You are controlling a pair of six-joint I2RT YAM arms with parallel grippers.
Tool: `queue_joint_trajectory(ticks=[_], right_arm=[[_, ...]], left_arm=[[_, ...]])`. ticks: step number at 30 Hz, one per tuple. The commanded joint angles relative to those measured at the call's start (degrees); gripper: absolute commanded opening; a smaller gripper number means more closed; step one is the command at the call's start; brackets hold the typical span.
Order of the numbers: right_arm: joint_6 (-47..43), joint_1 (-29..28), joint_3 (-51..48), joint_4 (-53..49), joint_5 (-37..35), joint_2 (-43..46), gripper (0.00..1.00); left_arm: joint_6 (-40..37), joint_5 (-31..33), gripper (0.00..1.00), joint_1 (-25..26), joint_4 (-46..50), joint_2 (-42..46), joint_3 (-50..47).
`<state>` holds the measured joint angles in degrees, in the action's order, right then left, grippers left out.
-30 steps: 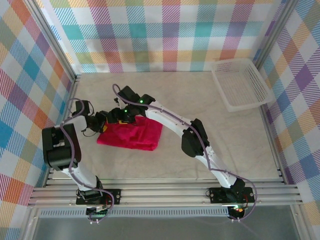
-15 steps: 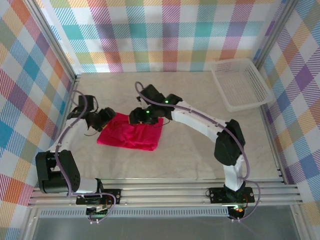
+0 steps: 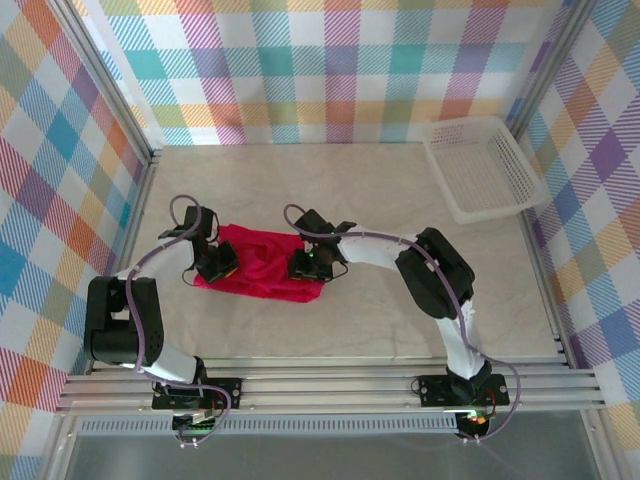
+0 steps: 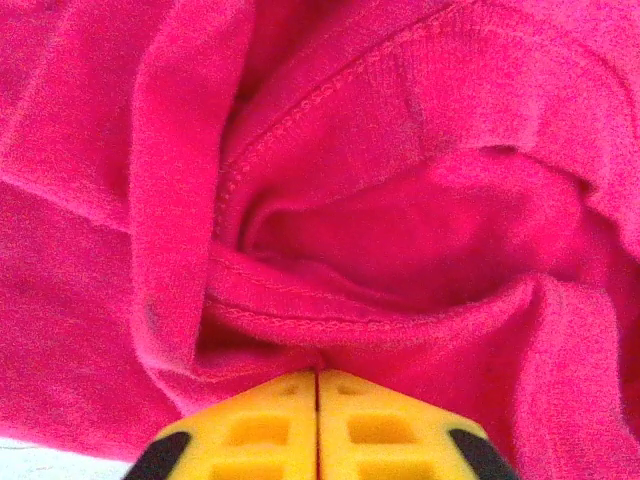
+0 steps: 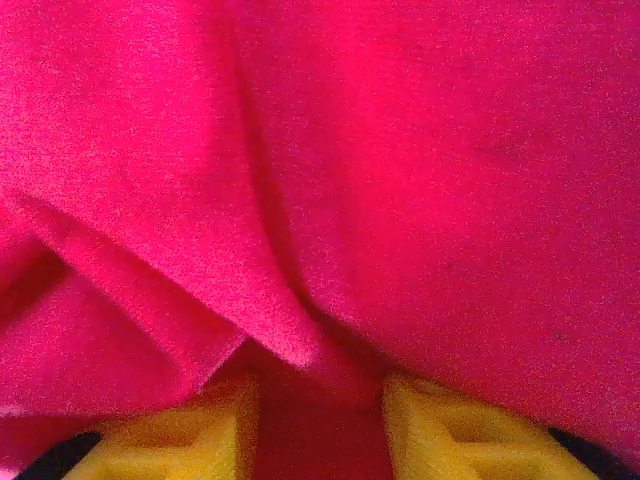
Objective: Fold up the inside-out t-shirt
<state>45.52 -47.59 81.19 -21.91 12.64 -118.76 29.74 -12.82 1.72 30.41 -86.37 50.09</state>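
The inside-out t-shirt (image 3: pixel 262 268) lies bunched as a crimson heap left of the table's centre. My left gripper (image 3: pixel 221 262) rests on its left part. In the left wrist view its yellow fingers (image 4: pixel 260 420) are pressed together, and a stitched hem fold of the t-shirt (image 4: pixel 400 200) puckers right at their tips (image 4: pixel 318 375). My right gripper (image 3: pixel 301 266) sits on the heap's right part. In the right wrist view its gripper (image 5: pixel 320 405) stands open, its yellow fingers (image 5: pixel 195 435) apart, with the t-shirt (image 5: pixel 420 150) sagging into the gap. The white tag is hidden.
A white mesh basket (image 3: pixel 480 170) stands at the back right corner. Bare marble-patterned tabletop (image 3: pixel 400 300) spreads to the right and in front of the shirt. Checked walls close in the left, back and right sides.
Both grippers came down from the shirt's far edge onto the heap, the left one nearer its left end and the right one at its right end. The fabric is now more bunched.
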Motion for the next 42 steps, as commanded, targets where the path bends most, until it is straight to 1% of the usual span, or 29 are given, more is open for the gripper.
queue_joint_trajectory(ticks=[1,7,10,13,14,15,16,18,19,20,22,25,26,28,30,34,42], right_arm=[[2.36,-0.22,-4.82,0.12,-0.04,0.41,0.33],[2.41,-0.20,-9.48,-0.89,-2.10,3.27,0.33],[2.09,-0.30,-11.15,-0.51,-1.54,4.19,0.33],[0.64,-0.73,-10.74,0.44,0.07,4.92,0.36],[-0.10,-0.98,-9.82,0.38,0.79,5.06,0.38],[-0.95,-1.45,-8.55,-0.07,1.17,5.35,0.41],[-2.19,-2.02,-7.01,-0.75,1.49,5.80,0.43],[-4.22,-2.91,-4.04,-2.70,2.26,6.96,0.47],[-4.99,-3.32,-2.57,-3.81,2.54,7.74,0.48],[-5.40,-3.46,-1.76,-4.51,2.72,8.57,0.48],[-5.53,-3.56,-1.38,-5.19,2.64,10.91,0.48],[-5.92,-3.60,-2.10,-6.02,0.80,13.68,0.45],[-6.12,-3.55,-2.42,-6.14,0.43,14.19,0.44],[-6.10,-3.39,-3.51,-5.57,0.01,14.60,0.42],[-5.68,-3.11,-4.21,-5.13,0.25,14.07,0.39],[-4.91,-2.99,-5.58,-3.77,0.60,12.90,0.38],[-5.00,-2.86,-6.22,-3.06,0.88,11.77,0.39]], left_arm=[[0.65,4.01,0.00,-3.22,2.21,3.22,-0.50],[1.64,7.11,0.00,-11.98,4.97,10.17,-3.37],[2.36,8.16,0.00,-13.69,5.46,12.66,-5.60],[3.61,6.79,0.00,-13.93,4.06,14.48,-7.85],[3.74,6.16,0.07,-13.86,3.43,14.83,-8.11],[3.62,5.44,0.26,-13.89,2.92,14.91,-7.95],[3.28,5.14,0.41,-13.93,3.08,14.94,-6.93],[2.34,4.72,0.56,-13.89,4.58,14.84,-3.69],[1.87,4.58,0.57,-13.72,5.42,15.00,-1.68],[1.59,4.31,0.57,-13.39,5.71,15.12,-0.03],[0.36,1.31,0.54,-11.30,3.74,14.86,2.86],[-1.70,-3.43,0.50,-6.98,2.16,9.41,7.91],[-2.40,-3.87,0.47,-5.72,2.36,6.81,9.43],[-3.28,-4.64,0.36,-4.11,1.71,1.42,11.64],[-3.12,-6.14,0.32,-3.92,1.07,-2.83,13.11],[-2.74,-7.40,0.32,-3.74,-0.53,-8.39,15.02],[-1.80,-8.90,0.32,-3.70,-3.13,-13.96,16.45]])
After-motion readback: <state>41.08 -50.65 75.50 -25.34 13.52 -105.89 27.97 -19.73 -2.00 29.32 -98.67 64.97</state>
